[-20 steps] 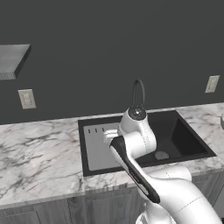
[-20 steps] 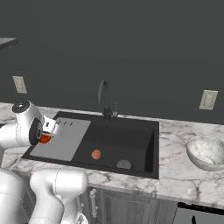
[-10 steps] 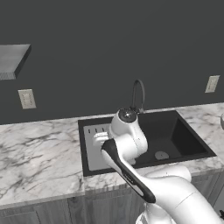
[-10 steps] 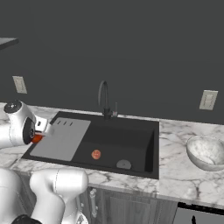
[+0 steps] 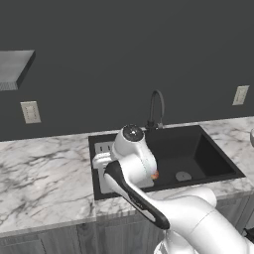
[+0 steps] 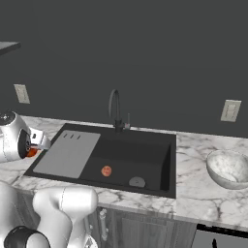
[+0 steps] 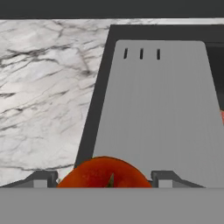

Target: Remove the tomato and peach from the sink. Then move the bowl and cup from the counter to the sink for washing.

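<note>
We've got the tomato (image 7: 104,172) clamped between the jaws over the sink (image 7: 98,100) edge, and letting go early could roll it back in

We see a glossy white, rounded robot arm (image 5: 163,213) with a black band (image 5: 134,196) along one link, a dark round cap (image 5: 132,132) on its joint, and small grey fingertips (image 7: 41,178).

wall: dark wall (image 6: 145,53) behind my worktop
outlets: pale plates (image 5: 30,112) (image 6: 230,110) on it
cabinets: grey fronts (image 6: 145,232) below
</note>
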You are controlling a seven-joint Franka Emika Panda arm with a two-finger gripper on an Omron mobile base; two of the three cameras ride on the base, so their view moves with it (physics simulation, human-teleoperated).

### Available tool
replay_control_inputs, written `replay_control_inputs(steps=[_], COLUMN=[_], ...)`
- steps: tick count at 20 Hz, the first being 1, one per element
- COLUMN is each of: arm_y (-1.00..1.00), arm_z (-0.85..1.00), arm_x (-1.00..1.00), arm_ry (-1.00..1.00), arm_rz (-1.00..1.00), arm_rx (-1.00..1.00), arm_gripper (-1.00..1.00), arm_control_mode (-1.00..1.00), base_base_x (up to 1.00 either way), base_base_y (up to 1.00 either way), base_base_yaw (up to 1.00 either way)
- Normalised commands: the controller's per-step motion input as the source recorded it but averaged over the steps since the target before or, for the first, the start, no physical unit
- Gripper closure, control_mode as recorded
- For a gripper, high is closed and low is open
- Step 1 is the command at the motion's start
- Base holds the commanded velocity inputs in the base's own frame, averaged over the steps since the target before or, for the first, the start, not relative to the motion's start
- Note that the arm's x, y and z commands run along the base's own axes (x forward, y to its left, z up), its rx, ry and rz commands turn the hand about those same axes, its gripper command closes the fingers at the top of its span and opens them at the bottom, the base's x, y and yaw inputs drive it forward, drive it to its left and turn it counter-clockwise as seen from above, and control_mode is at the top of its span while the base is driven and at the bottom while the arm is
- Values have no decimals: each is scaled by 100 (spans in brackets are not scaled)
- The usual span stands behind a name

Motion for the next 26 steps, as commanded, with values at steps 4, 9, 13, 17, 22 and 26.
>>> replay_control_inputs(steps=[4, 9, 13, 17, 22, 26], arm_y=[39, 38, 35, 29, 31, 28], arm_z=[0, -1, -1, -2, -5, -8], arm_x=[0, 1, 3, 2, 2, 0], arm_ry=[0, 0, 0, 0, 0, 0], arm_rz=[3, 1, 0, 0, 0, 0], arm_rx=[0, 0, 1, 1, 0, 1], arm_gripper=[100, 100, 100, 100, 100, 100], arm_control_mode=[-100, -100, -100, -100, -100, -100], base_base_x=[0, 0, 0, 0, 0, 0], base_base_y=[0, 0, 0, 0, 0, 0], base_base_yaw=[0, 0, 0, 0, 0, 0])
